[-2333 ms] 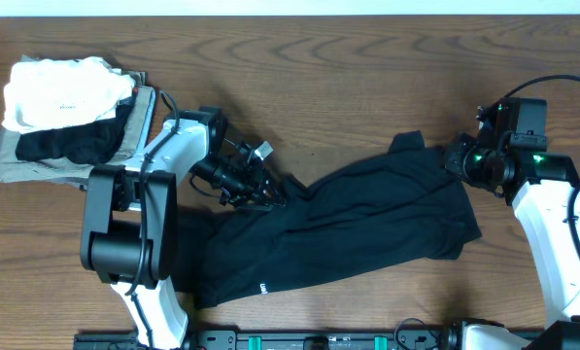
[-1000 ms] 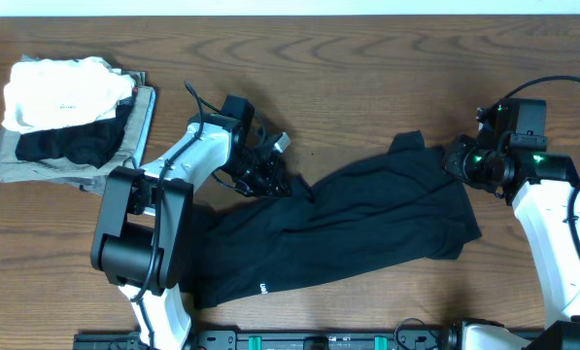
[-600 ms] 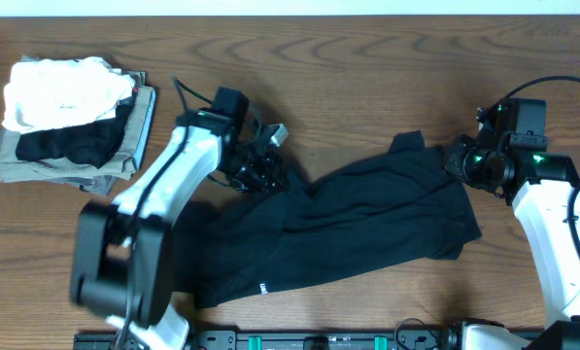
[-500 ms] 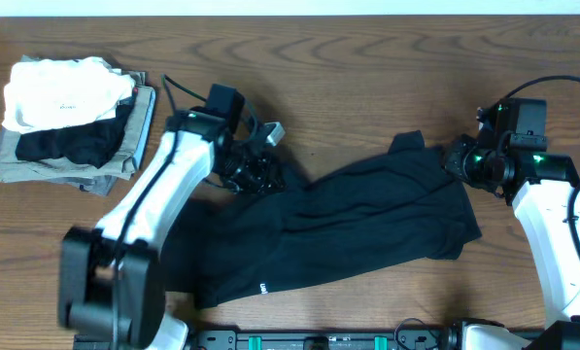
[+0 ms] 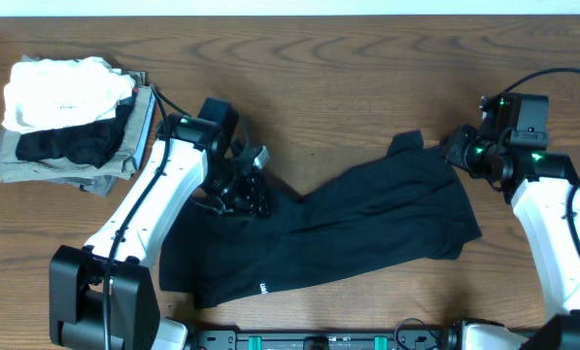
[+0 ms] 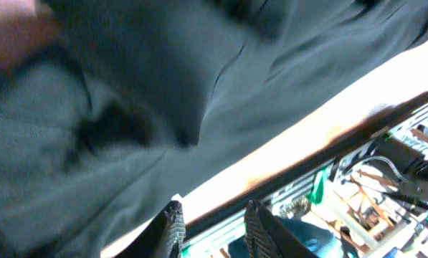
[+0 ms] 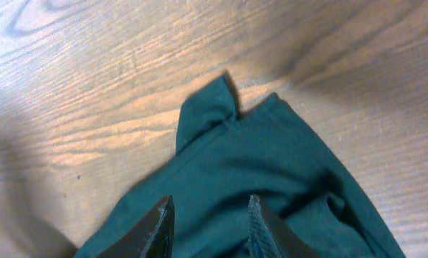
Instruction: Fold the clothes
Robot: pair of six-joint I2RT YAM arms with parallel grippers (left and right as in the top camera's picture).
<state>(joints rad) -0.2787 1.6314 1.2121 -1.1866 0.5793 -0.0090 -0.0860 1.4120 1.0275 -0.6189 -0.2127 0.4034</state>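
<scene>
While black T-shirt (image 5: pixel 367 228) lies rumpled, diagonal across table (image 5: pixel 367 68) middle, looks like spreading step, no fold yet; left gripper (image 5: pixel 246 194) over bunched end, jaws apart, empty; right gripper (image 5: pixel 461 151) by sleeve corner, apart too. Next up, probably: pinch corners, pull flat.

Both arms on my feed wear glossy white shells over the long links, with matte black housings at the joints. The left arm (image 5: pixel 149 209) has a thin black cable (image 5: pixel 159 98) looping off its wrist and a small pale tag (image 5: pixel 260 156) beside the black left claw (image 5: pixel 246 194). The right arm (image 5: pixel 552 233) carries a black wrist block (image 5: pixel 523 117) with green lights (image 5: pixel 479 151). The right claw (image 5: pixel 455 151) is black, and its fingers (image 7: pixel 158 228) look dark and rounded.
</scene>
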